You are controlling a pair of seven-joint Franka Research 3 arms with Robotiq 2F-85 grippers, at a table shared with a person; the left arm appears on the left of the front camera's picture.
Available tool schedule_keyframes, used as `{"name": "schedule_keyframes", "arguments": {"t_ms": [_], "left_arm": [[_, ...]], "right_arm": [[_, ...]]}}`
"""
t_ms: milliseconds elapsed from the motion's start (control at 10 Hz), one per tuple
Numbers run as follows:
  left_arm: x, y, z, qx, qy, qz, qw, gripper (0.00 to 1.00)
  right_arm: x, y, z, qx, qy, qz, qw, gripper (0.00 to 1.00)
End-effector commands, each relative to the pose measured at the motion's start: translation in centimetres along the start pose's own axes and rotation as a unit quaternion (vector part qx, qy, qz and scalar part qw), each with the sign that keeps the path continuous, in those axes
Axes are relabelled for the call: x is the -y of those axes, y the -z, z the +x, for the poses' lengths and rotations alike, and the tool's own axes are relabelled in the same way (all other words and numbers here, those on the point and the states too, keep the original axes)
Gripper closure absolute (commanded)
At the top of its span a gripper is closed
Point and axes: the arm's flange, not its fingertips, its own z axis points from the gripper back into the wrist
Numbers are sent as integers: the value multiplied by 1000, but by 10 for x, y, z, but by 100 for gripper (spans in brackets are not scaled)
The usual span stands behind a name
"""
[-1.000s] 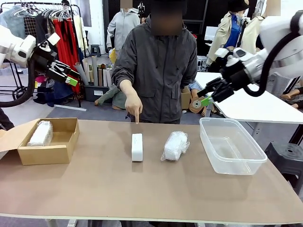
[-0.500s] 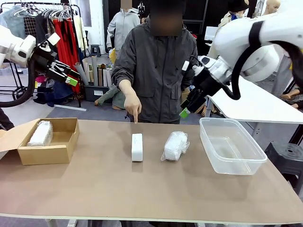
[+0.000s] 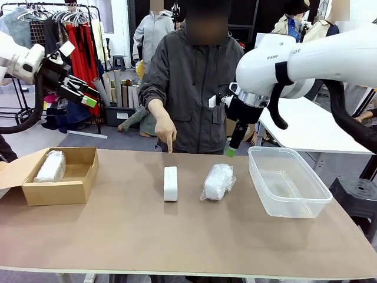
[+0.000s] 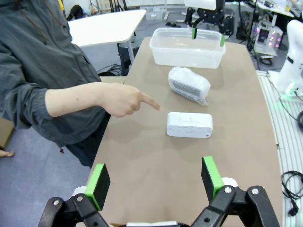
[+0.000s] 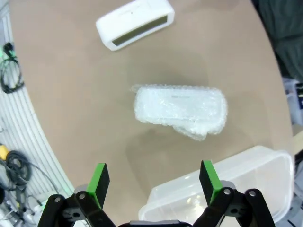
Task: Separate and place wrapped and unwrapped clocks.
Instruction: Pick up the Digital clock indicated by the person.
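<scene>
The bare white unwrapped clock (image 3: 170, 183) (image 4: 189, 125) (image 5: 135, 23) lies mid-table, and a person's finger (image 3: 170, 147) points down at the table just behind it. To its right lies a wrapped clock (image 3: 218, 181) (image 4: 189, 84) (image 5: 180, 111). Another wrapped clock (image 3: 51, 166) rests in the cardboard box (image 3: 76, 190). My right gripper (image 3: 231, 148) (image 5: 154, 178) hangs open and empty, pointing down, above and just behind the mid-table wrapped clock. High at the left, above the box, my left gripper (image 3: 82, 94) (image 4: 155, 177) is open and empty.
A clear plastic tub (image 3: 287, 184) (image 4: 187, 47) (image 5: 222, 184) stands empty at the table's right. The person stands at the far edge with one hand (image 4: 124, 99) over the table. Bare tabletop spans the front half.
My right arm has swung in from the far right, past the tub, and its gripper now points down near the mid-table wrapped clock. The left arm, the clocks and the person's hand have not moved.
</scene>
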Motion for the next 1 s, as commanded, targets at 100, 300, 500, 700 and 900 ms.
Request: {"name": "schedule_keyframes", "arguments": {"t_ms": [100, 300, 500, 700, 900], "left_arm": [[-1, -1, 1, 6, -1, 3, 1000, 0], [-1, -1, 1, 6, -1, 3, 1000, 0], [-1, -1, 1, 6, -1, 3, 1000, 0], [-1, -1, 1, 6, -1, 3, 1000, 0], [-1, -1, 1, 6, -1, 3, 1000, 0]], "right_arm": [[-1, 1, -3, -3, -3, -16, 1000, 0], [-1, 1, -3, -3, -3, -16, 1000, 0], [-1, 1, -3, -3, -3, -16, 1000, 0], [-9, 6, 16, -41, 40, -39, 998, 0], [-30, 13, 51, -72, 70, -54, 993, 0]]}}
